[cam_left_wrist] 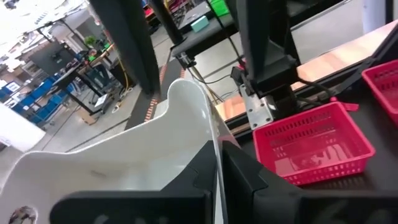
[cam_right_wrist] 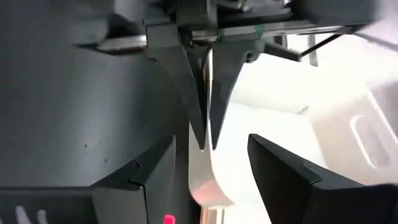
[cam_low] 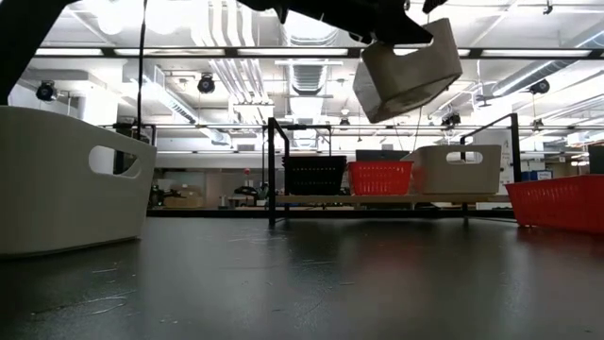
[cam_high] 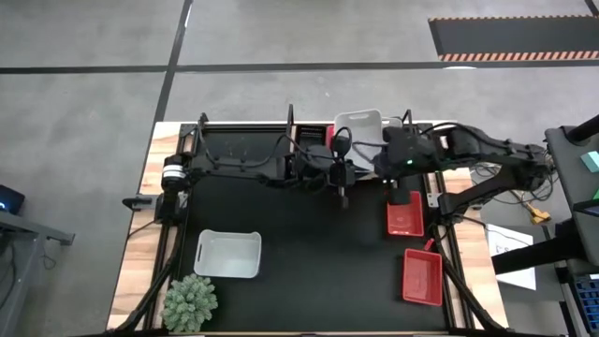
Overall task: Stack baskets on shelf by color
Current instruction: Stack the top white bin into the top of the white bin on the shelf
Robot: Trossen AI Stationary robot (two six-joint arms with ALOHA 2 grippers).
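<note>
We are looking down on a wooden table (cam_high: 140,243) covered by a black mat (cam_high: 309,271), standing on a grey concrete floor marked with dark lines. From table height we are seeing a workshop behind it, with strip lights and pipes along the ceiling.

At the left of the mat, near the front, a spiky green plant (cam_high: 190,301) is standing, and just beyond it a white basket (cam_high: 227,255) is resting upright, smooth-walled with rounded corners and a slot handle.

At the back, the shelf (cam_low: 434,199), a pale wooden board in a thin black rod frame, is carrying a black slotted basket (cam_low: 314,175), a red slotted basket (cam_low: 380,177) and a white one (cam_low: 460,168), side by side.

Above the shelf's right end, a second white basket (cam_low: 406,66) is hanging tilted in the air. The left gripper (cam_left_wrist: 219,177) is pinching its thin wall between narrowed fingers. The right gripper (cam_right_wrist: 211,180) is sitting close beside it with its fingers spread wide on either side of the same wall, not clamping.

On the right of the mat, two red meshed baskets (cam_high: 404,213) (cam_high: 422,277) are lying flat, one nearer the shelf, one nearer the front.
</note>
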